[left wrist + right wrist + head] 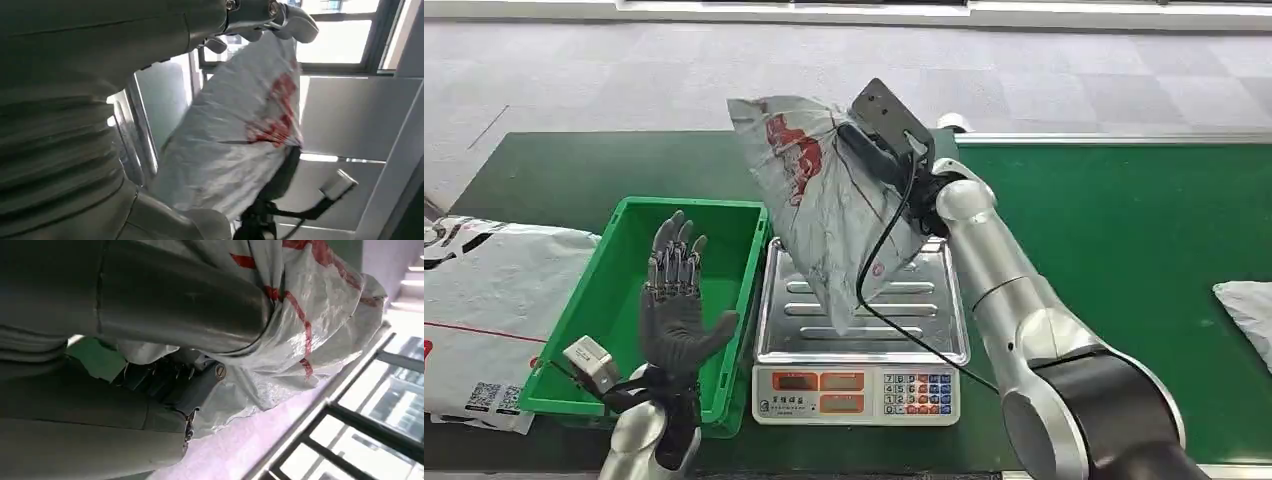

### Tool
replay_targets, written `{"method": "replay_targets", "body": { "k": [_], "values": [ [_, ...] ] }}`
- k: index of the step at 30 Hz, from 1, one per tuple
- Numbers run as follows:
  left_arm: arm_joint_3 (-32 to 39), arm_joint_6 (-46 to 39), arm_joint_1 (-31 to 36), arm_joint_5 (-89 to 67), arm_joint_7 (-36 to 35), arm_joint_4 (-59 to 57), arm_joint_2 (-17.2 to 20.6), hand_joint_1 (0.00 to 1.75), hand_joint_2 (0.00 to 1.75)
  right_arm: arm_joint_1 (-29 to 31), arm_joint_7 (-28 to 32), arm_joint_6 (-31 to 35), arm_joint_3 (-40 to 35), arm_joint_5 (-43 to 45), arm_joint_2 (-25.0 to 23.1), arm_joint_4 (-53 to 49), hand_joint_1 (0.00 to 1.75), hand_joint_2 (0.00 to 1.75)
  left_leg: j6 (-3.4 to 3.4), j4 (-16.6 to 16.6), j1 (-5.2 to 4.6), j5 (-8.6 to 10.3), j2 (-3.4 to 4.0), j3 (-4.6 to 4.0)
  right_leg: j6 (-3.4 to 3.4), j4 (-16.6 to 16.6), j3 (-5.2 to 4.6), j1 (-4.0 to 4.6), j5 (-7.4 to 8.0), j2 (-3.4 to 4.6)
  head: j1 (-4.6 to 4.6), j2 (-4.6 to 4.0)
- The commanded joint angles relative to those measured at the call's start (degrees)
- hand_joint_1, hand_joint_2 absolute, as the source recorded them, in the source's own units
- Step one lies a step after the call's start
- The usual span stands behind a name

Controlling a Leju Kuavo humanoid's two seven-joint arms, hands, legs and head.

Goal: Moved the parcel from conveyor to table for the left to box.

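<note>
A crumpled white plastic parcel (824, 205) with red print hangs in the air over the scale, its lower tip near the pan. My right hand (876, 158) grips it from behind, fingers hidden by the bag in the head view. The right wrist view shows my thick thumb and dark fingers (165, 382) pressed into the parcel (310, 315). My left hand (674, 300) is raised over the green crate (604, 320), palm facing away and fingers spread, holding nothing. In the left wrist view the parcel (240, 140) hangs beyond the left hand's fingertips (295, 22).
A silver weighing scale (924, 320) with a keypad stands on the green surface in front of me. A large white mailer (484, 310) lies left of the crate. Another white bag (1249, 305) lies at the right edge of the conveyor belt (1124, 230).
</note>
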State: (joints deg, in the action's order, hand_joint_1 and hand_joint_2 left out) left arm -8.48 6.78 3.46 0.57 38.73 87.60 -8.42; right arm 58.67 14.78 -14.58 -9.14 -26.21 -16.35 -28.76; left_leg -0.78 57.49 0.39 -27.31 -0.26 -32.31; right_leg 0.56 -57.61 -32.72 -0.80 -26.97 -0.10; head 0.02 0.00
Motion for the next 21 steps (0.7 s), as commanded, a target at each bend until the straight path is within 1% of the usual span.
{"method": "replay_targets", "body": {
  "k": [1, 11, 15, 17, 19, 21],
  "values": [
    [4.29, 0.73, 3.13, -0.34, -0.47, -2.12, -0.75, 0.00, 1.75, -3.31, 0.16, -1.67, -9.99, -1.03, -3.65, 9.30, 1.75, 0.00, -0.01, -0.08, 0.02, 0.01, 0.10, 0.11, -0.05, 0.08, 0.07, 0.02, 0.04, 0.09, 0.00, 0.00],
    [4.31, 0.75, 3.23, -0.32, -0.53, -2.41, -0.87, 0.00, 1.75, -2.57, -0.25, -1.65, -10.62, 0.25, -3.62, 9.49, 1.75, 0.00, 0.01, 0.00, -0.01, 0.03, 0.02, -0.01, -0.02, 0.02, -0.03, 0.01, 0.03, 0.00, -0.02, 0.00],
    [3.44, 0.87, 6.19, 0.38, -0.58, -5.68, -0.97, 0.00, 1.75, -2.98, -0.46, -3.28, -12.04, -0.14, -3.05, 10.46, 1.75, 0.00, 0.01, -0.03, 0.01, 0.06, -0.03, -0.01, -0.03, 0.05, 0.00, 0.02, 0.05, -0.06, -0.02, 0.00],
    [2.51, 0.65, 7.97, 1.27, -0.28, -8.11, -0.86, 0.00, 1.75, -2.69, -2.86, -4.83, -13.47, -0.96, -2.10, 11.52, 0.00, 0.00, 0.02, -0.04, 0.02, 0.10, -0.13, -0.01, -0.04, 0.08, 0.03, 0.04, 0.06, -0.16, -0.02, 0.00],
    [1.79, 0.40, 9.37, 1.88, 0.15, -10.23, -0.70, 0.00, 1.75, -2.77, -3.86, -5.70, -14.49, -1.61, -1.09, 12.26, 0.00, 0.00, 0.01, 0.02, 0.00, 0.07, -0.13, -0.01, -0.02, 0.04, 0.01, 0.02, 0.03, -0.15, -0.02, 0.00],
    [1.34, -0.15, 10.13, 2.26, 0.57, -11.56, -0.55, 0.00, 1.75, -3.16, -3.38, -4.38, -14.72, -1.73, -0.46, 12.20, 0.00, 0.00, 0.02, -0.01, 0.00, 0.12, -0.23, -0.01, -0.02, 0.08, 0.05, 0.02, 0.05, -0.25, -0.02, 0.00]
  ]
}}
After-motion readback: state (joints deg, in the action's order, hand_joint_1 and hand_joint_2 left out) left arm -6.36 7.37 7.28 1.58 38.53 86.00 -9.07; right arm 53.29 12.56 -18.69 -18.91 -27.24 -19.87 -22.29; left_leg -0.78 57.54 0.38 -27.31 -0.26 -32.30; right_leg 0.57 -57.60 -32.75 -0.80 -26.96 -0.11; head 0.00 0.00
